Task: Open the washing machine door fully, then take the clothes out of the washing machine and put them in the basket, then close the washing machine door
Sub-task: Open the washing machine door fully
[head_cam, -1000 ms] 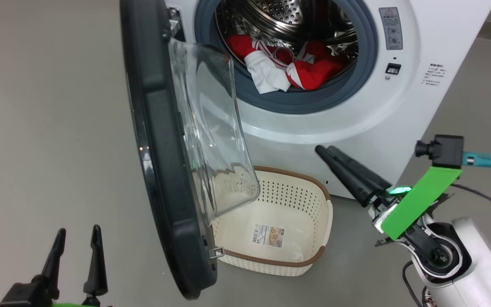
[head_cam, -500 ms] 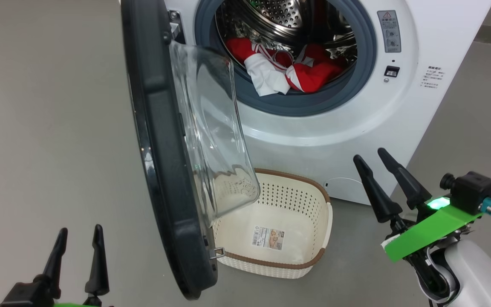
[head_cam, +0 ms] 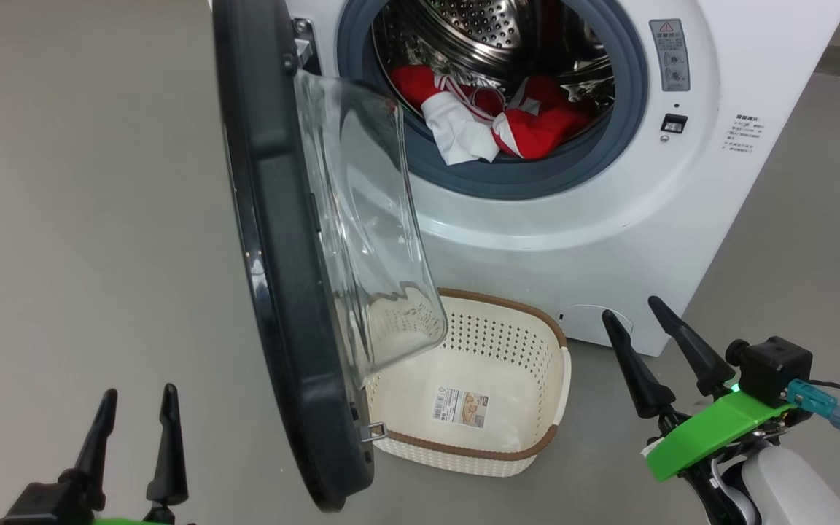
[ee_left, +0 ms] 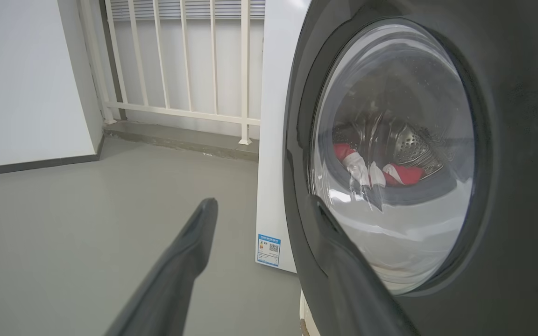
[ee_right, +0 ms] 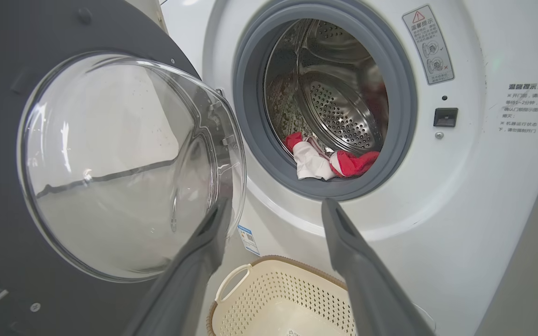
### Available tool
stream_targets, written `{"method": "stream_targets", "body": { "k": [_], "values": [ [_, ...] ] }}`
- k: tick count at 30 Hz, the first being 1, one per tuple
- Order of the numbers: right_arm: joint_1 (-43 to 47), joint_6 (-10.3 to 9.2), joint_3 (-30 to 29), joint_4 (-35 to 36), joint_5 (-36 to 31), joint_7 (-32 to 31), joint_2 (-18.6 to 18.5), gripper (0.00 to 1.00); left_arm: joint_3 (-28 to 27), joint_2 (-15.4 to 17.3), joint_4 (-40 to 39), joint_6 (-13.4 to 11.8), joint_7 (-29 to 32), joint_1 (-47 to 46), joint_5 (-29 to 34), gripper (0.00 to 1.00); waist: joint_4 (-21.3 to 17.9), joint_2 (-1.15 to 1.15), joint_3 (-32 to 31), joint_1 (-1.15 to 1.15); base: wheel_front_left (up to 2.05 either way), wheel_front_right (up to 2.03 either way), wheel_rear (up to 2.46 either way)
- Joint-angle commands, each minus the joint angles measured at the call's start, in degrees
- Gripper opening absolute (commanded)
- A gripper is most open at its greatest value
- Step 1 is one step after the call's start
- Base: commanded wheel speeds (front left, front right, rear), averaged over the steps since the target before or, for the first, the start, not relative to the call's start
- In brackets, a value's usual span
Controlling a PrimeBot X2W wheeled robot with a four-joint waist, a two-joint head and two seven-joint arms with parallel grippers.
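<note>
Beside basket (head_cam: pixel 563 379), right pincer (head_cam: pixel 631 308) tilted (fingers (head_cam: pixel 635 368) apart)

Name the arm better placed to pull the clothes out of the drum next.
Right. The right gripper stands open on the inner side of the washing machine door, facing the clothes with nothing between. The left gripper, also open, sits outside the door, which would block its way.

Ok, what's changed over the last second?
The right hand has drawn back from the lower front of the washing machine, down and toward the robot, and rolled so its two open fingers show side by side. It holds nothing; nothing was grasped or released. Unchanged: the left hand open at lower left, the washing machine door open, the clothes inside the machine, the basket without clothes.
</note>
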State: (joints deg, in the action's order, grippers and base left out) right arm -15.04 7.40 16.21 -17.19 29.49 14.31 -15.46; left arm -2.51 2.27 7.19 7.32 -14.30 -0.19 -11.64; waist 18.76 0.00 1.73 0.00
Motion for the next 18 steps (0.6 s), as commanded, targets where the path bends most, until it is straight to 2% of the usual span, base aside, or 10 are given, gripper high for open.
{"method": "stream_targets", "body": {
  "k": [1, 18],
  "values": [
    [0.09, 0.09, 0.32, 1.42, -1.14, 0.67, 0.14, 1.0, -1.87, 1.31, -1.78, 0.17, -0.7, -0.56, 0.79, 1.0, 0.0, 0.0, 0.04, 0.0, 0.0, 0.0, 0.0],
    [0.9, 0.09, -0.97, 1.18, -4.26, 0.68, 1.63, 1.0, -2.6, 0.92, -2.11, 0.17, -0.7, -0.53, 0.67, 1.0, 0.22, 0.0, 0.18, 0.0, 0.0, 0.0, 0.0]
  ]
}}
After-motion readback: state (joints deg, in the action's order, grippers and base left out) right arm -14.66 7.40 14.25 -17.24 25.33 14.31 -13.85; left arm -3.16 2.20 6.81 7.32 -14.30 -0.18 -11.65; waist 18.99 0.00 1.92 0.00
